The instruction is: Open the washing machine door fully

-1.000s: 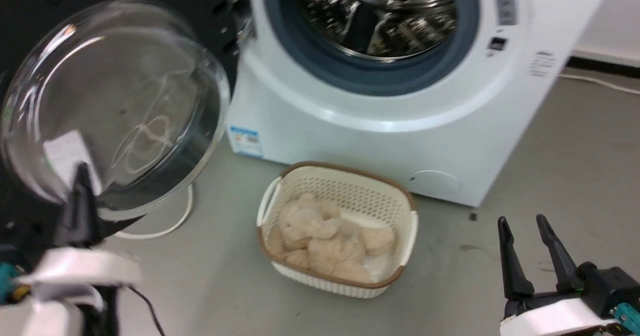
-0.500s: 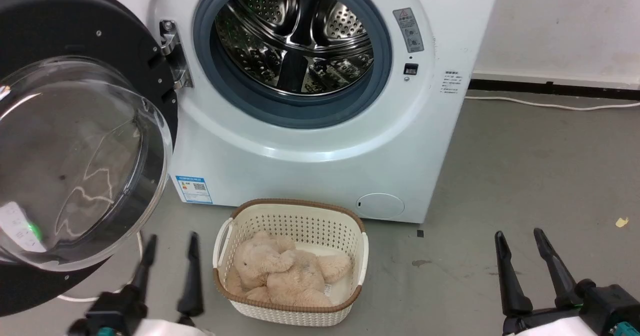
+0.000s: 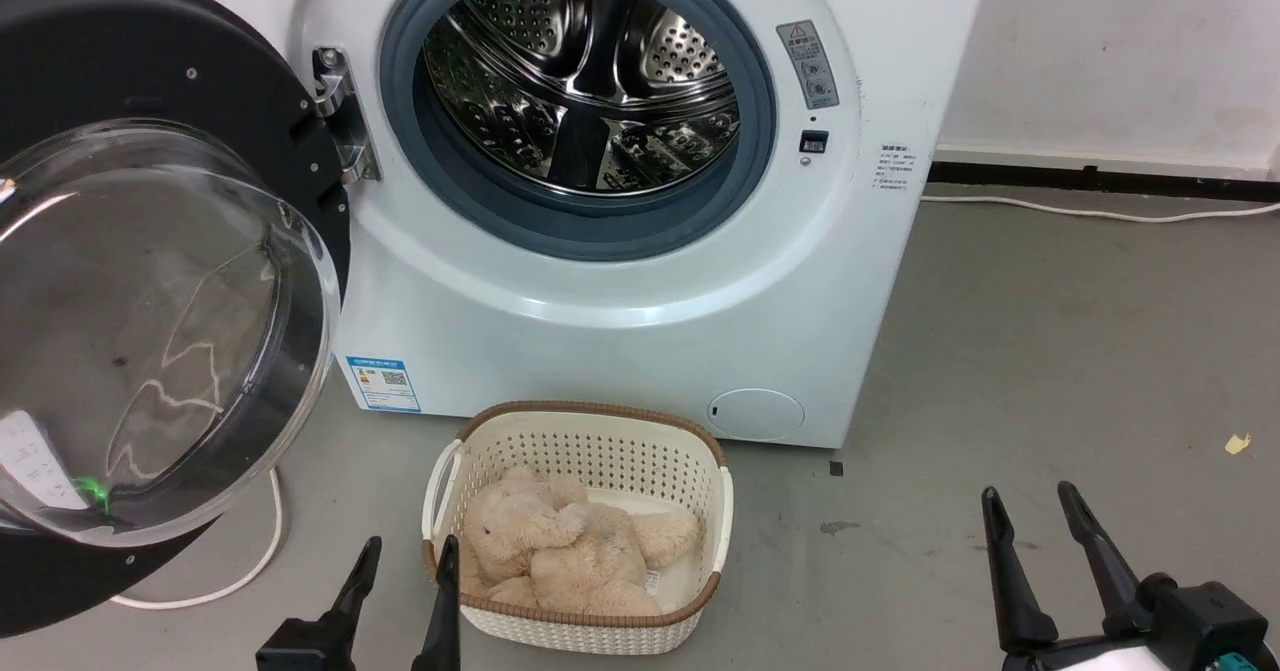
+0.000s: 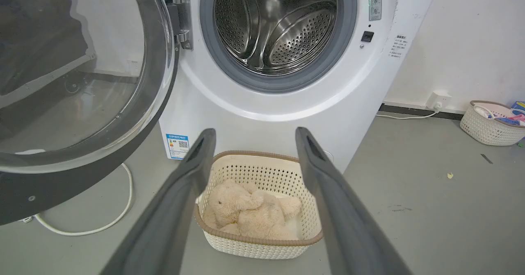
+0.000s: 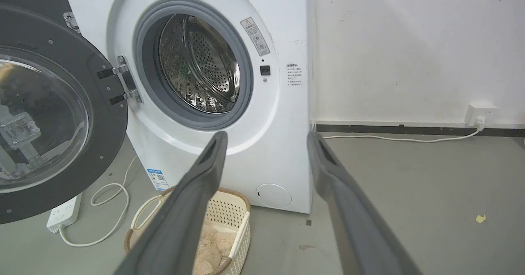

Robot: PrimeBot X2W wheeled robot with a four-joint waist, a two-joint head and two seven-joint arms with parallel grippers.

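The washing machine door [image 3: 150, 291] stands swung wide to the left of the white machine [image 3: 620, 281], its black ring and bulging glass bowl facing me. It hangs from a metal hinge [image 3: 340, 116]; the door [image 4: 78, 82] [image 5: 49, 119] is also in both wrist views. The steel drum [image 3: 580, 81] lies exposed inside its grey rubber ring. My left gripper [image 3: 410, 554] is open low down, apart from the door, beside the basket. My right gripper [image 3: 1030, 504] is open at the lower right, holding nothing.
A cream basket [image 3: 700, 456] with a beige plush toy [image 3: 570, 546] sits on the floor before the machine. A white cable [image 3: 255, 551] loops under the door, joined to a power strip [image 5: 63, 215]. Another basket [image 4: 490, 123] stands by the wall.
The camera swung, so the whole scene shifted. My left gripper came away from the door's lower edge, dropped and moved right to beside the basket. The door stays wide open.
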